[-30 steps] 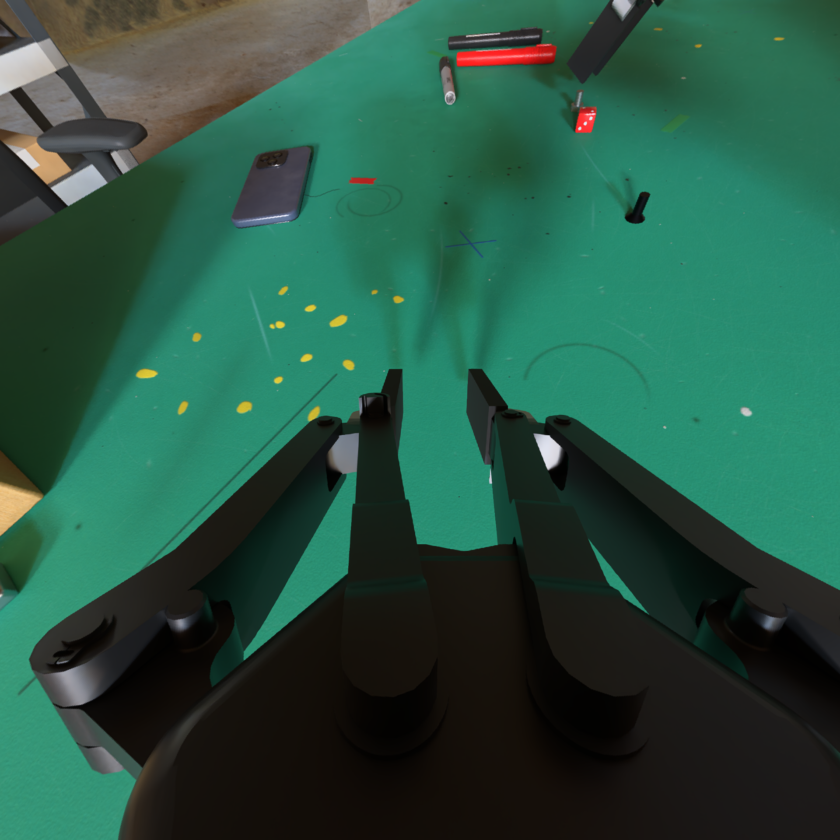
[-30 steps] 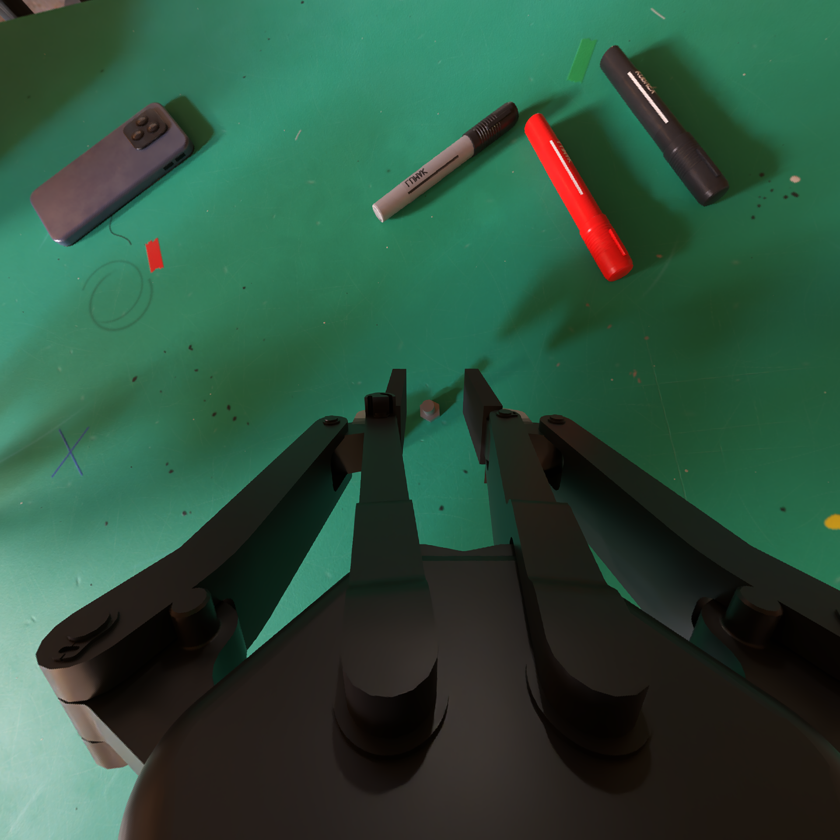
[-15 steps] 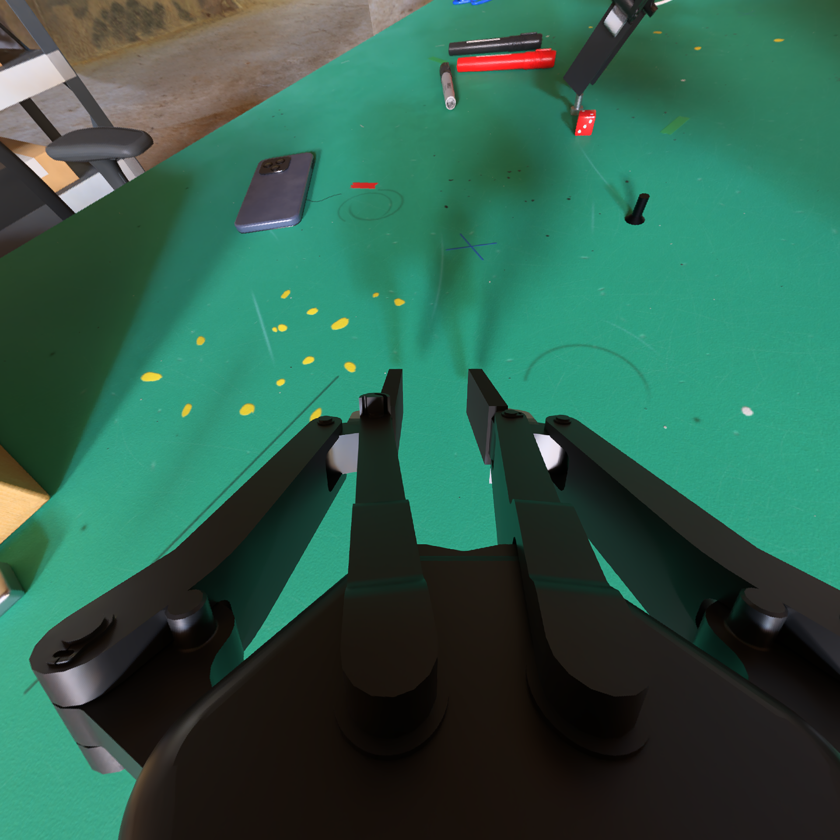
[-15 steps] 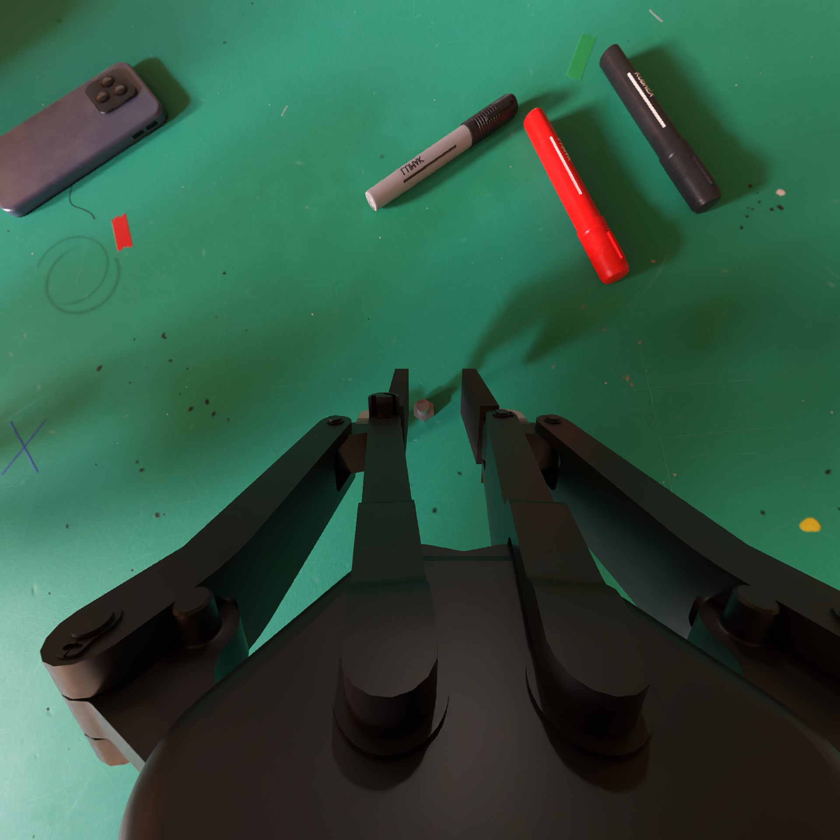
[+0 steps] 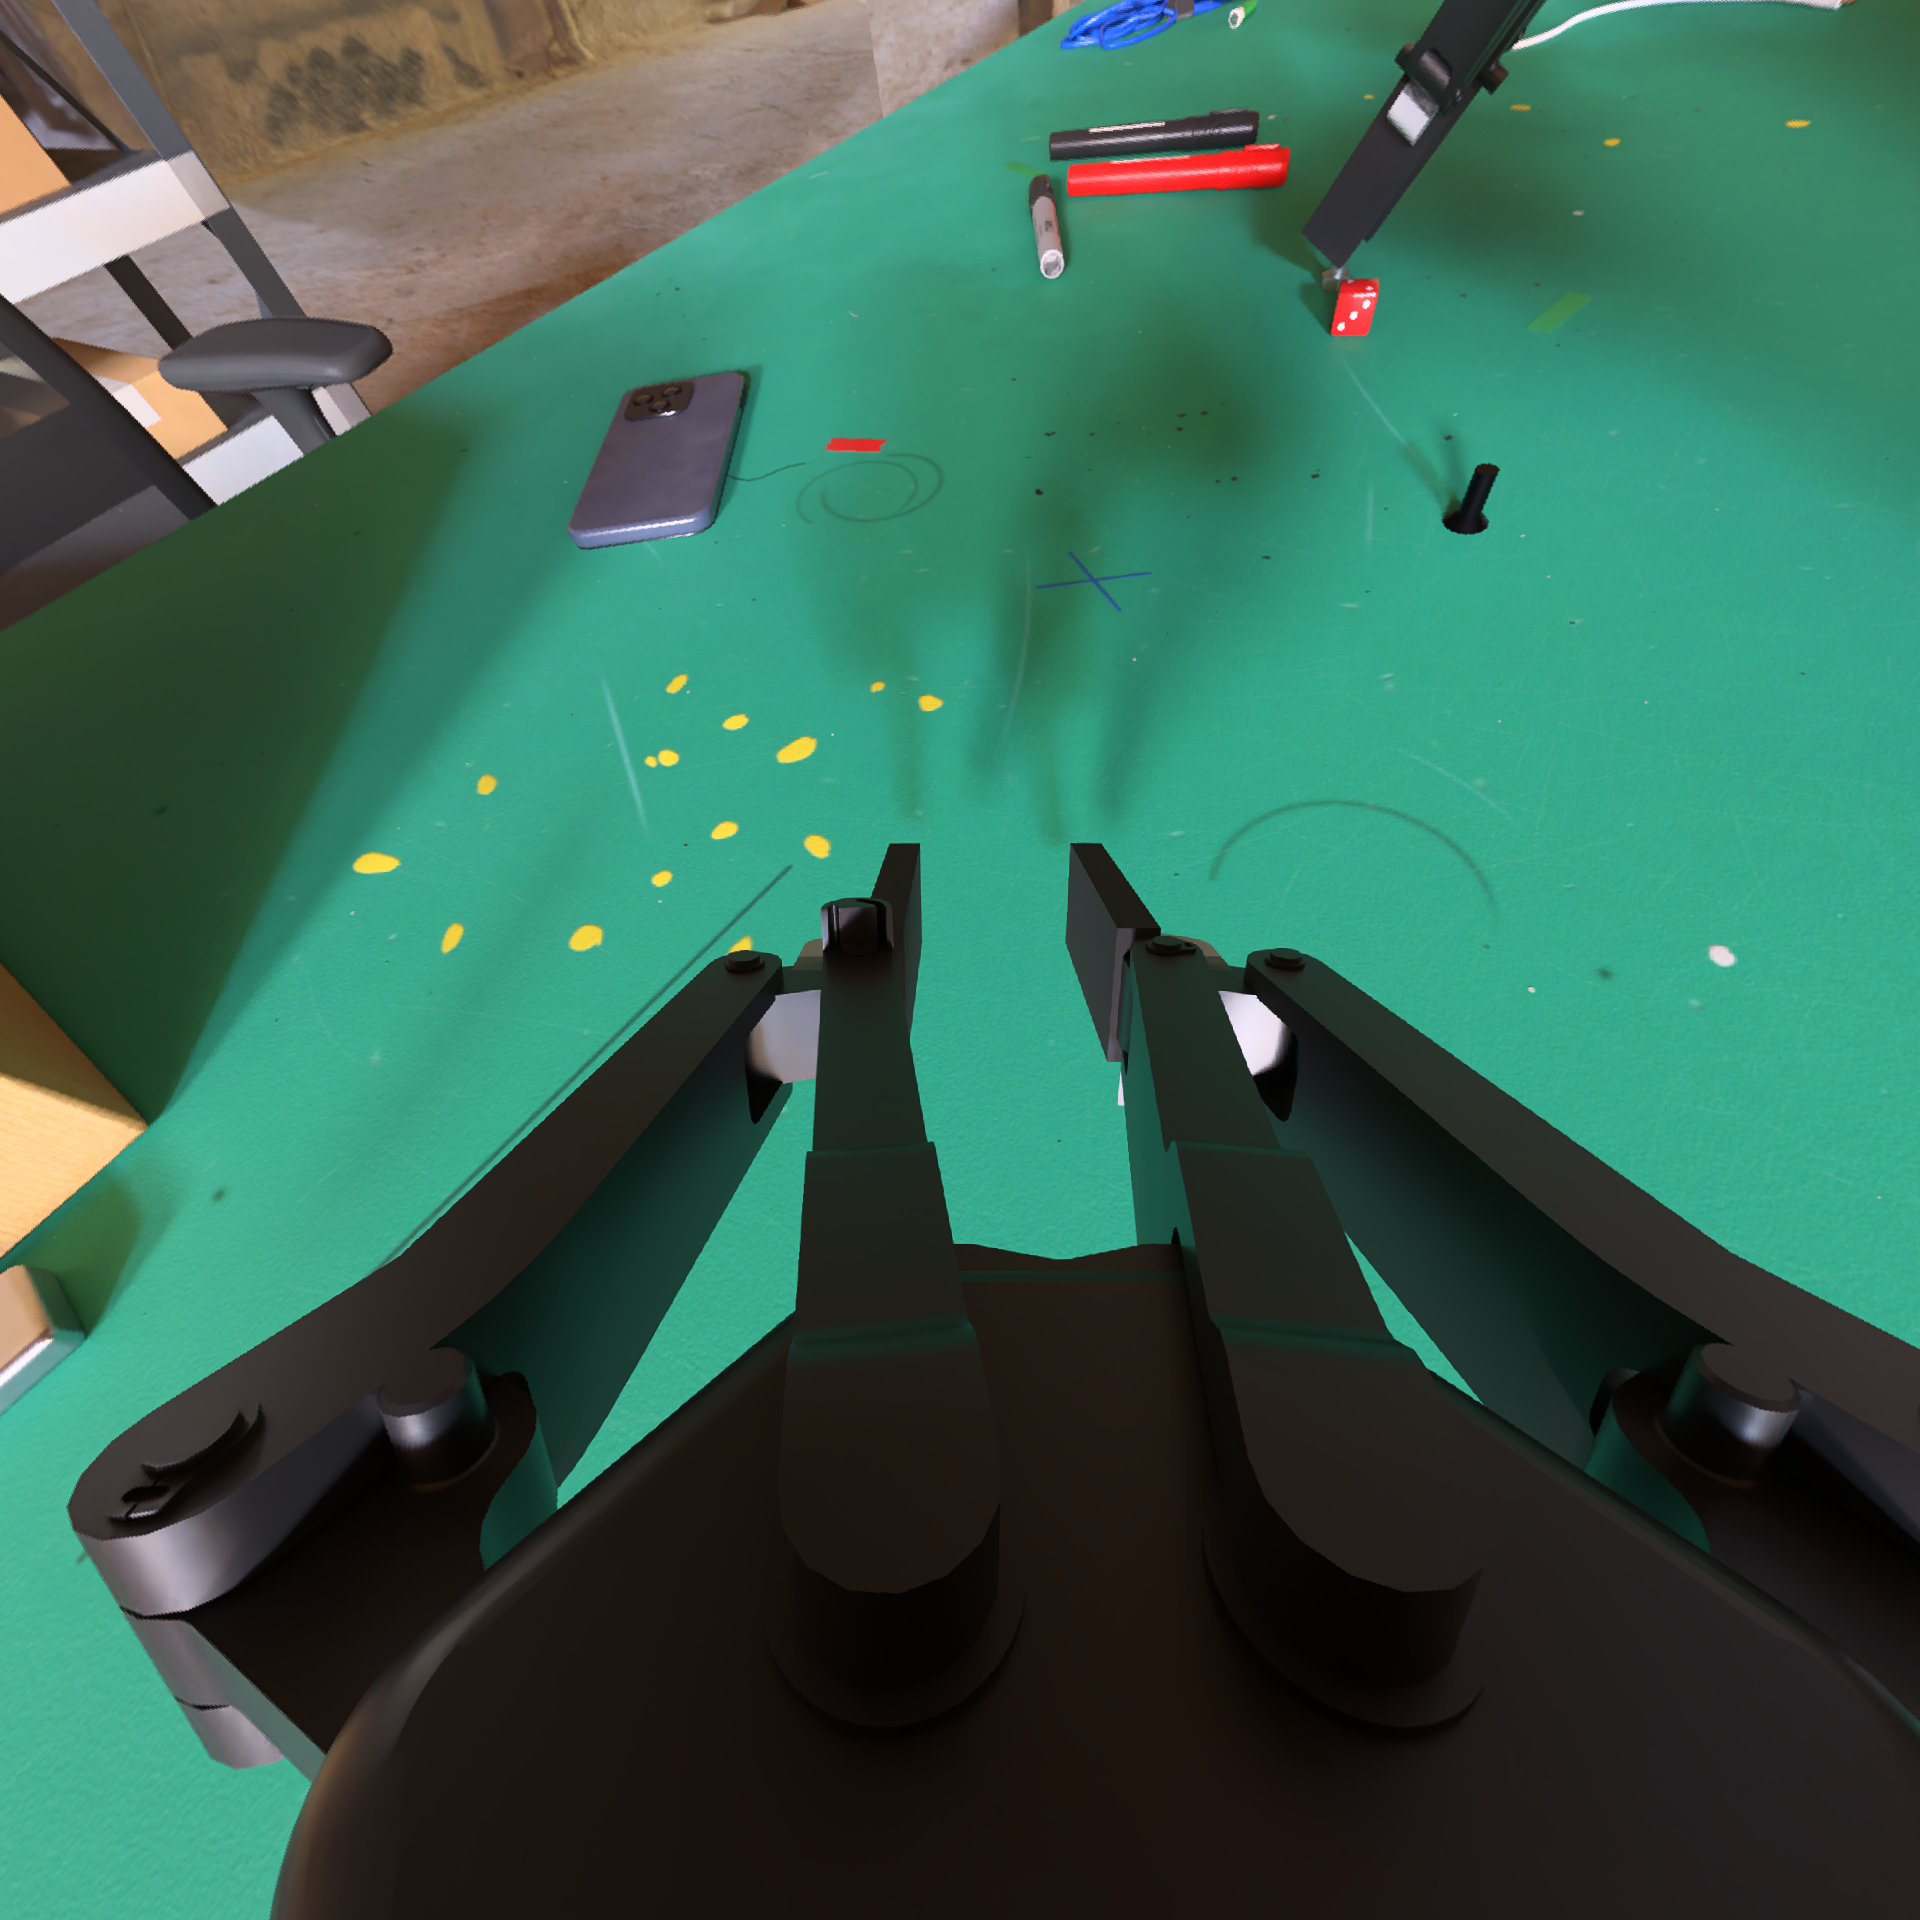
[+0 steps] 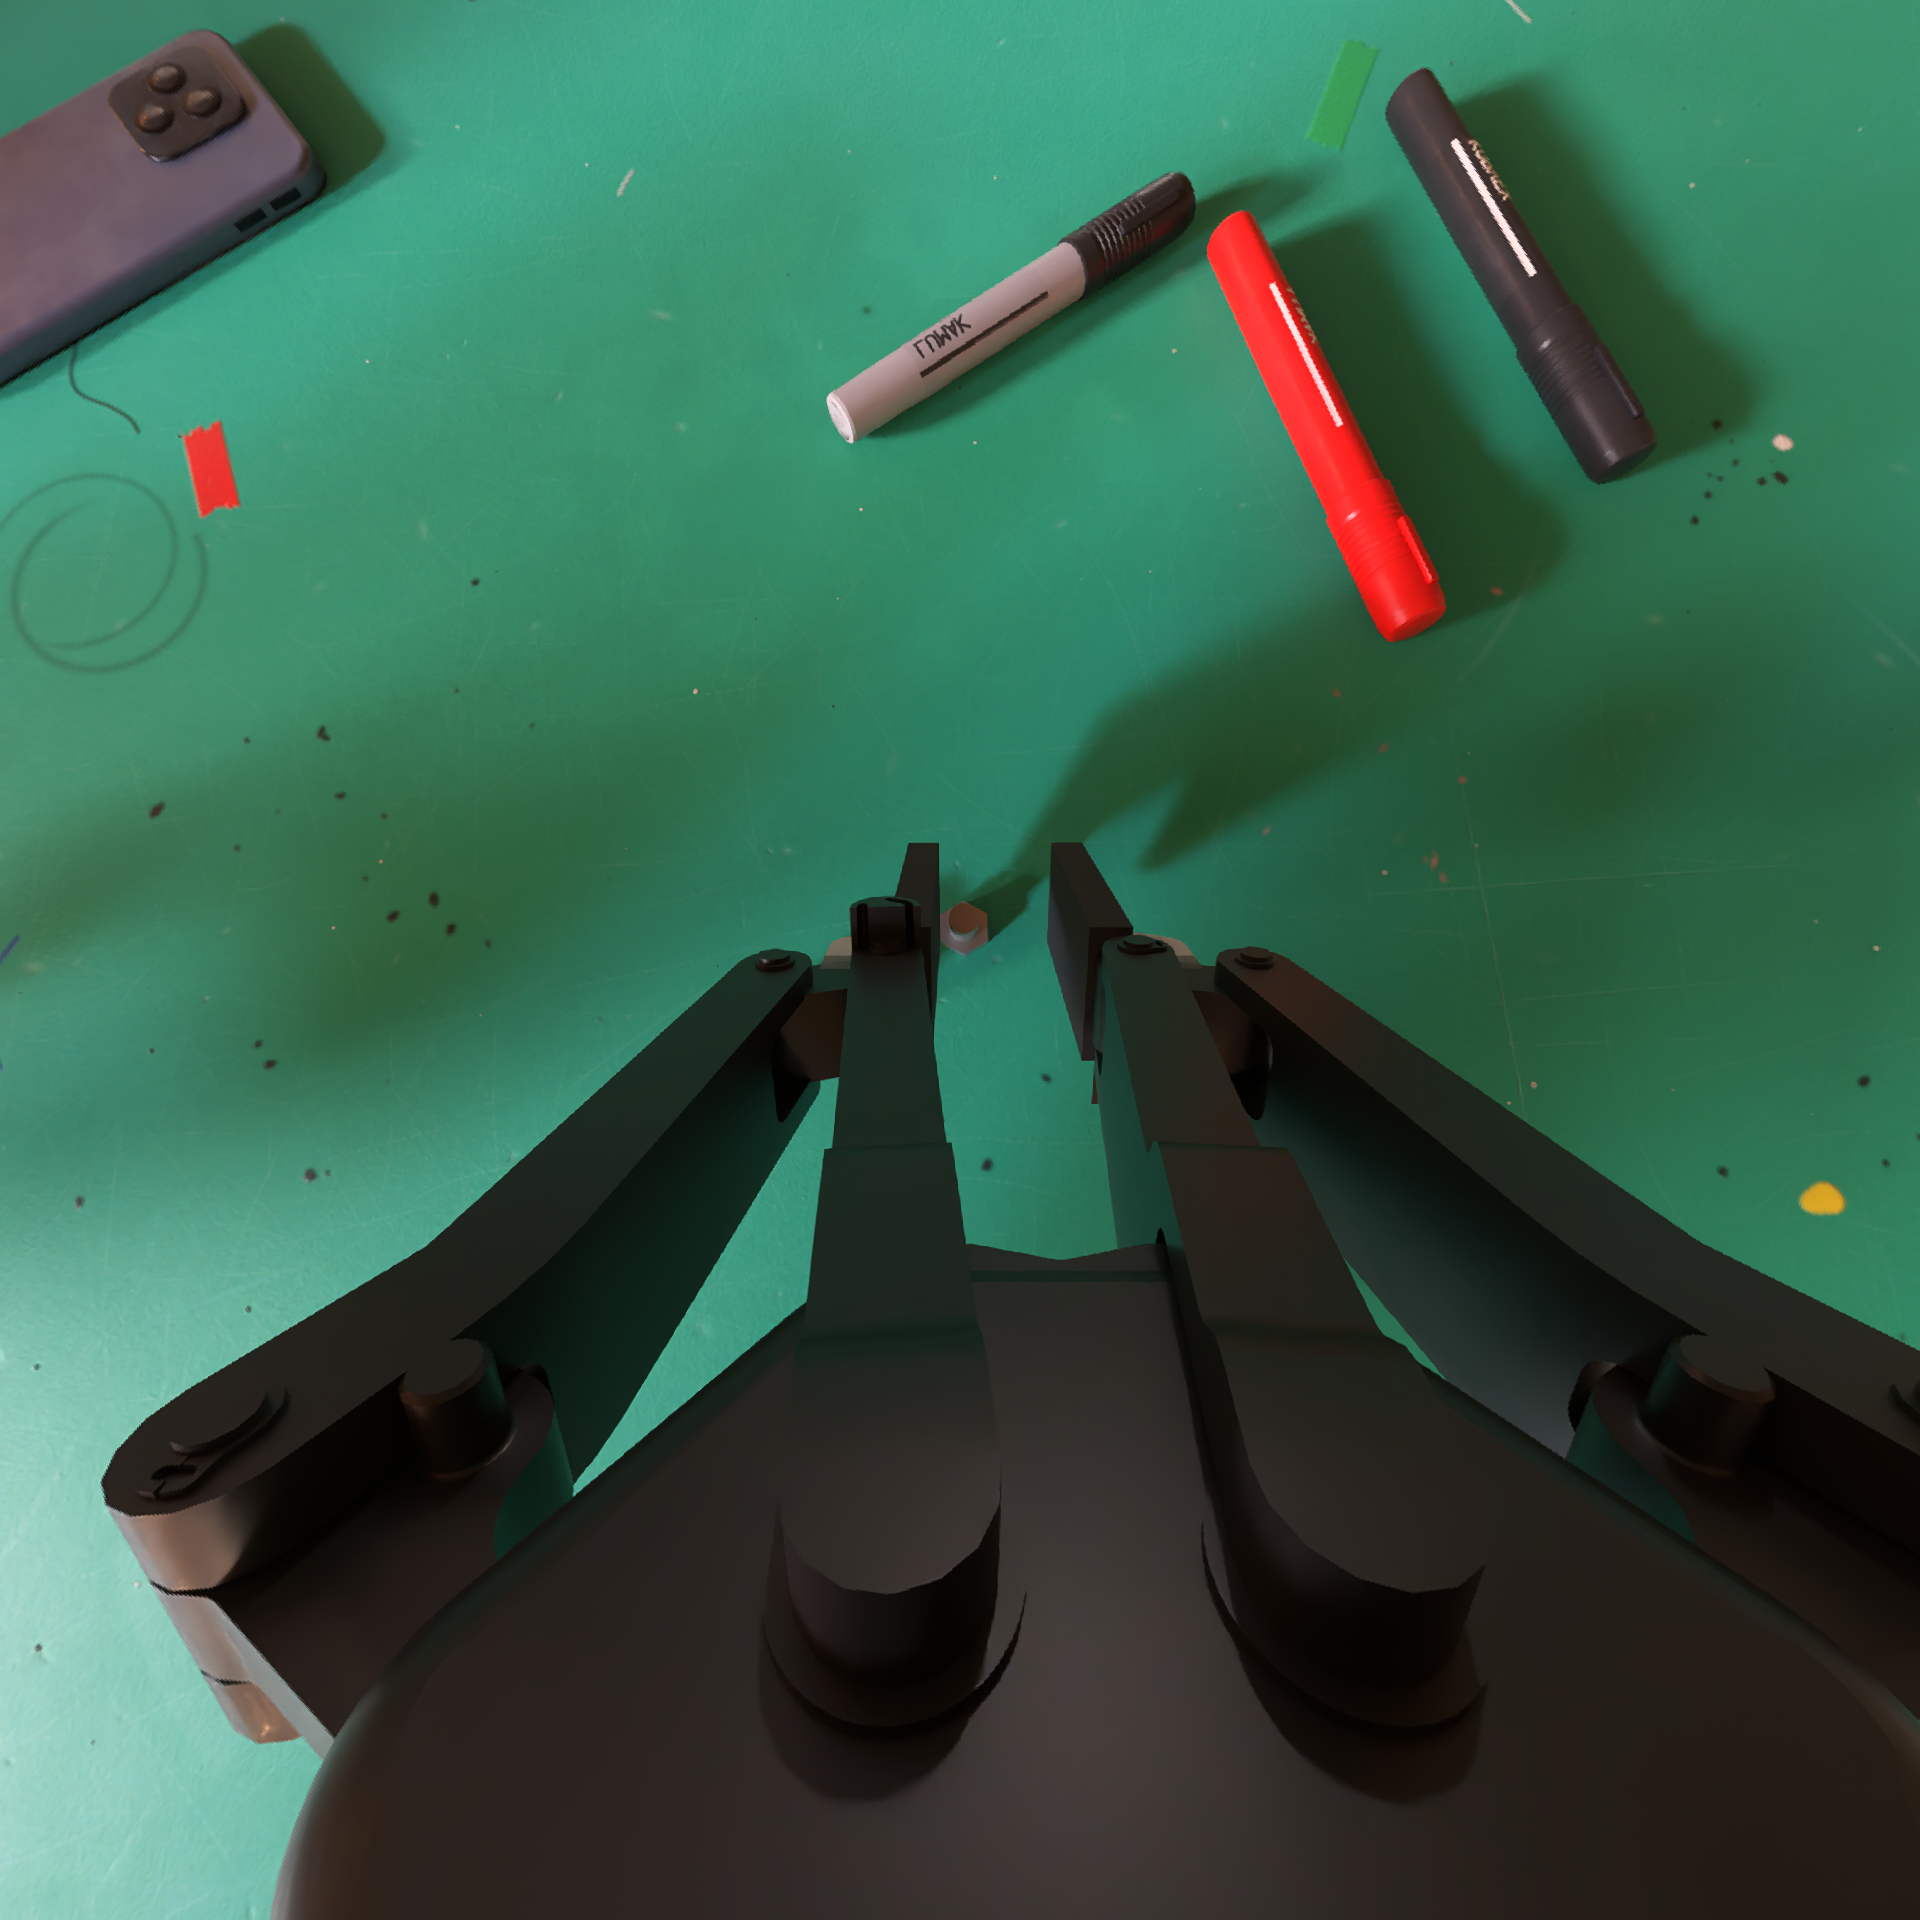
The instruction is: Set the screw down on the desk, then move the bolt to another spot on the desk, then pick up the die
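Left wrist: left gripper (image 5: 994, 883) part-open, empty, over green tabletop (image 5: 1558, 727), screw (image 5: 1470, 499) upright at 1 o'clock, die (image 5: 1354, 308) at 1 beyond it, right wrist: right gripper (image 6: 994, 883) part-open, bolt (image 6: 966, 925) between its tips on tabletop, unclamped, markers at 1 o'clock.

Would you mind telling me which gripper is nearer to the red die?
Right. The right gripper hangs just above and beside the red die, while the left gripper sits far across the green desk.

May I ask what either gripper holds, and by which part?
Nothing: the bolt sits unclamped between the open right gripper fingers; the left gripper is empty.
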Controlling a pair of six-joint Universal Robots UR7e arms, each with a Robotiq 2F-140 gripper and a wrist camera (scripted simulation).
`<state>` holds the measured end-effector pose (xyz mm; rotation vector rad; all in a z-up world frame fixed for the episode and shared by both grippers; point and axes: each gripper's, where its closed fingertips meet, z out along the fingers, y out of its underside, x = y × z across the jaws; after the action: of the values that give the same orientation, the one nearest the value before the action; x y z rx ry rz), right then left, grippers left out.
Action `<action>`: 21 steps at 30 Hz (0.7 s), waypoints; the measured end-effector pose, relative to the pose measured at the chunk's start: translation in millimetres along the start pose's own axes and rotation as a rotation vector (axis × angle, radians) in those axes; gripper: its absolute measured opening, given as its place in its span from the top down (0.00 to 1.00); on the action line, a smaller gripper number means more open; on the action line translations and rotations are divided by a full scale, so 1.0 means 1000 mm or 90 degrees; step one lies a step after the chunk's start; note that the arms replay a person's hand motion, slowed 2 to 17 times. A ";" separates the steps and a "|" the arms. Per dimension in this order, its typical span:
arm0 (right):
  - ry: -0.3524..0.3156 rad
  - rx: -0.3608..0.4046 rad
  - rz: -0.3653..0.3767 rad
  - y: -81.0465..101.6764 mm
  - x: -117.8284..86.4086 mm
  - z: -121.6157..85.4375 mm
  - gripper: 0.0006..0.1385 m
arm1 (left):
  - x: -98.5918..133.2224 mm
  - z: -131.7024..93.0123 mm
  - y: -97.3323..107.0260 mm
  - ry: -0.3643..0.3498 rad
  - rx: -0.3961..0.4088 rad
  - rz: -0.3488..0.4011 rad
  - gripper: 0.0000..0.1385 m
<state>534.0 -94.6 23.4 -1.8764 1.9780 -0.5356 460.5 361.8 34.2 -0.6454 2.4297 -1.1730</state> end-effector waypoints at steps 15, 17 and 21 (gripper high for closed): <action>-0.002 -0.017 -0.005 0.004 -0.002 0.005 0.86 | -0.008 -0.005 -0.006 -0.027 0.030 -0.009 0.73; -0.008 -0.018 -0.005 0.005 -0.004 0.006 0.88 | -0.009 -0.006 -0.006 -0.029 0.032 -0.010 0.73; -0.020 -0.016 -0.006 0.004 -0.007 0.006 0.95 | -0.011 -0.006 -0.007 -0.034 0.034 -0.012 0.73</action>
<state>533.9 -87.3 16.5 -1.8980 1.9666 -0.4829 467.7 367.8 44.6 -0.6762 2.3444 -1.2074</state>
